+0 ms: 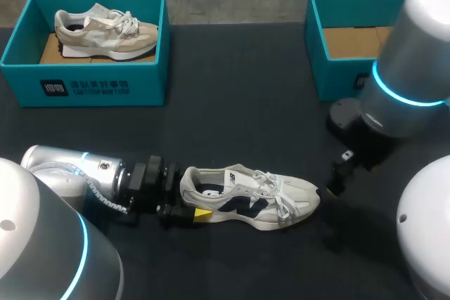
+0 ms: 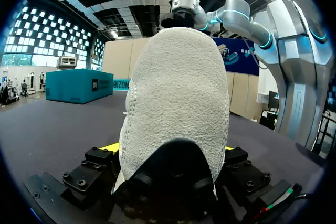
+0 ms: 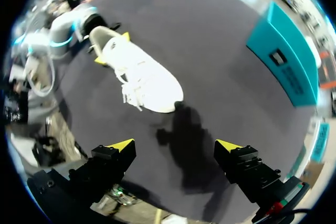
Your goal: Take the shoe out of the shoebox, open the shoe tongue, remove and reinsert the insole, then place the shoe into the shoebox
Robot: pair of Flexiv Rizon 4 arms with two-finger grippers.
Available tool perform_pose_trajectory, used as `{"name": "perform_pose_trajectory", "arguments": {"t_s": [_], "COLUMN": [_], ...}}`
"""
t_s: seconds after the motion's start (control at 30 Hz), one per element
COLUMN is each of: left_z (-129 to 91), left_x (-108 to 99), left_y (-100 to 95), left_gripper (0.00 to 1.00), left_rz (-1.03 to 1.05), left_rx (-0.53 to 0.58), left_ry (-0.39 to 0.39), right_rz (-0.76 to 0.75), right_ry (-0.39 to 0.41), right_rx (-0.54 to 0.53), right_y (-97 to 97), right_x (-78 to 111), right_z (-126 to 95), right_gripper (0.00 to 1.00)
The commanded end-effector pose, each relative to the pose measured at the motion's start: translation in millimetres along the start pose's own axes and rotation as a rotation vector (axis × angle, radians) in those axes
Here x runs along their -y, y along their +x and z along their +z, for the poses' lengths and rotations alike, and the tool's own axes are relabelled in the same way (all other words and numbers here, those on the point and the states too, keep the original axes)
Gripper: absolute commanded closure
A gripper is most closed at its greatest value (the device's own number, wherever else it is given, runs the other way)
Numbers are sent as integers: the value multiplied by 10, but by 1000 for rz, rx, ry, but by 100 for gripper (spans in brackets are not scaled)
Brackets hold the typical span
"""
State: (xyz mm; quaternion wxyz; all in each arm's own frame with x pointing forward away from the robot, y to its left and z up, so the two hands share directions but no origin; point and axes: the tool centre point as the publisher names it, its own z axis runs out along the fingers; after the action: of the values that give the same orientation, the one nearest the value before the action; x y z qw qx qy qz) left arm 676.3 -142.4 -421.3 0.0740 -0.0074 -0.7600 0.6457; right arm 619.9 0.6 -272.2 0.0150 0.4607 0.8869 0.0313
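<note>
shoe: white mesh sneaker with navy side logo (image 1: 249, 198), out of the box, on the dark grey bench (image 1: 246, 124), lower middle of the head frame, toe pointing right, laces tied as far as I can see.
left jaws: my left arm (image 1: 77, 166) comes in from the lower left. Its jaws are pinching the sneaker's heel from both sides, with a yellow tip showing on each flank in the wrist view.
right jaws: my right arm (image 1: 408, 68) hangs just off the toe, right of centre. Its jaws are spread wide with nothing between them, and the sneaker lies ahead of them, not touching.
target box: open teal cardboard shoebox (image 1: 337, 75), upper right, bare brown floor showing.
other box: second teal shoebox (image 1: 98, 82), upper left, with a beige sneaker (image 1: 105, 31) in it.
step: I read this as take-out done and tongue opening about to start. Insole still looks seated, though the view into the collar is poor.
next: keep the heel pinned with the left jaws. The right jaws need to come over the laces, narrow, catch the tongue tip and pull it up and toward the toe.
risk: tied laces may limit how far the tongue lifts, and a hard pull could drag the sneaker out of the heel pinch.
</note>
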Motion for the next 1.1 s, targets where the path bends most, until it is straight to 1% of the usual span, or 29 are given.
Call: {"name": "perform_pose_trajectory", "arguments": {"t_s": [0.03, 0.1, 0.17, 0.23, 0.3, 0.33, 0.4, 0.53, 0.6, 0.67, 0.7, 0.73, 0.77, 0.8, 1.1], "left_z": [-9, -9, -9, -9, -9, -9, -9, -9, -9, -9, -9, -9, -9, -9, -9], "left_x": [-24, -24, -24, -24, -24, -24, -24, -24, -24, -24, -24, -24, -24, -24, -24], "left_y": [3, 3, 3, 3, 3, 3, 3, 3, 3, 3, 3, 3, 3, 3, 3], "left_gripper": [100, 100, 100, 100, 100, 100, 100, 100, 100, 100, 100, 100, 100, 100, 100], "left_rz": [-1, -1, -1, -1, -1, -1, -1, -1, -1, -1, -1, -1, -1, -1, -1], "left_rx": [0, 0, 0, 0, 0, 0, 0, 0, 0, 0, 0, 0, 0, 0, 0], "left_ry": [-1, -1, -1, -1, -1, -1, -1, -1, -1, -1, -1, -1, -1, -1, -1], "right_rz": [126, 126, 252, 346, 372, 399, 416, 518, 537, 573, 588, 606, 586, 567, 567], "right_ry": [87, 87, 105, 168, 140, 139, 132, 208, 204, 222, 216, 183, 131, 95, 95], "right_rx": [95, 95, 123, 190, 183, 203, 206, 294, 297, 320, 297, 240, 202, 184, 184], "right_y": [53, 53, 145, 281, 374, 427, 528, 729, 796, 852, 873, 892, 912, 937, 937], "right_x": [-48, -48, -117, -204, -242, -260, -303, -426, -483, -544, -576, -600, -625, -634, -634], "right_z": [-16, -16, -3, 25, 39, 46, 59, 86, 93, 109, 120, 136, 155, 158, 158], "right_gripper": [0, 0, 0, 0, 0, 0, 0, 0, 0, 0, 0, 0, 0, 0, 0]}}
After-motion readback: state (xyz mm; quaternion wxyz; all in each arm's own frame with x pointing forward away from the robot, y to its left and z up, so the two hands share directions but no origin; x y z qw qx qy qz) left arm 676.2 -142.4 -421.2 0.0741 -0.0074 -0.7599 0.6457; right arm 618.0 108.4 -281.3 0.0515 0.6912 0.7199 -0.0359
